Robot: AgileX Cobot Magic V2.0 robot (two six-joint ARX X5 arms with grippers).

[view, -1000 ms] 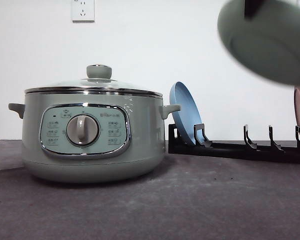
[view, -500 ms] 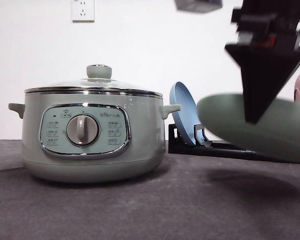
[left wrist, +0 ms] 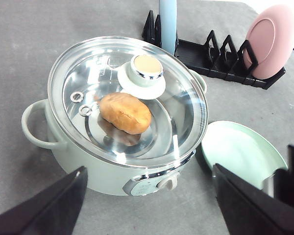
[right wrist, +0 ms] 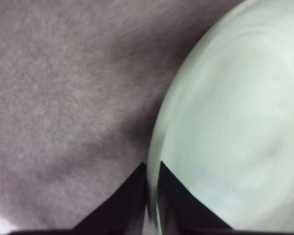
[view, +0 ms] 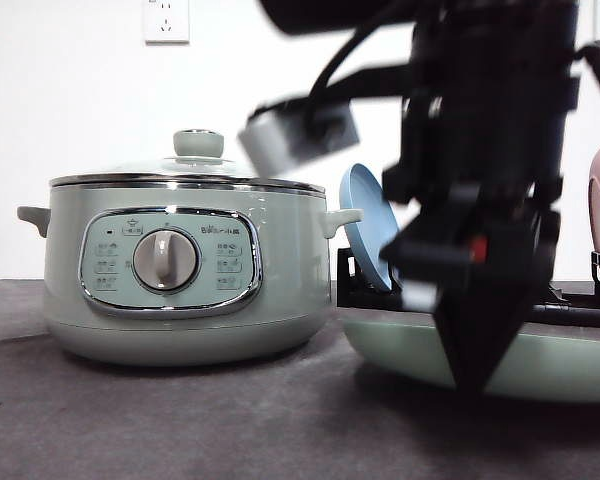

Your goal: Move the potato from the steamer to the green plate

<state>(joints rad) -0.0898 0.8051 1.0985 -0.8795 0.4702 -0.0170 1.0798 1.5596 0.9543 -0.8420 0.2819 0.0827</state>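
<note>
The pale-green steamer point(view: 170, 270) stands at the left of the table with its glass lid point(left wrist: 127, 98) on. Through the lid I see the orange-brown potato point(left wrist: 125, 112) lying inside, beside the lid knob point(left wrist: 147, 68). My left gripper point(left wrist: 149, 169) hovers in front of the steamer, higher than its lid, open wide, with nothing between its fingers point(left wrist: 54, 205). The green plate point(view: 560, 365) is held low over the table just right of the steamer. My right gripper point(view: 475, 370) points down, shut on the near rim of the green plate point(right wrist: 235, 122).
A black dish rack point(view: 580, 305) runs along the back right. It holds an upright blue plate point(view: 365, 225) and a pink dish point(left wrist: 267, 41). Grey cloth point(right wrist: 63, 98) covers the table in front of the steamer and the plate.
My right gripper has brought the green plate down from high at the upper right to just over the table beside the steamer. The steamer has not moved.
</note>
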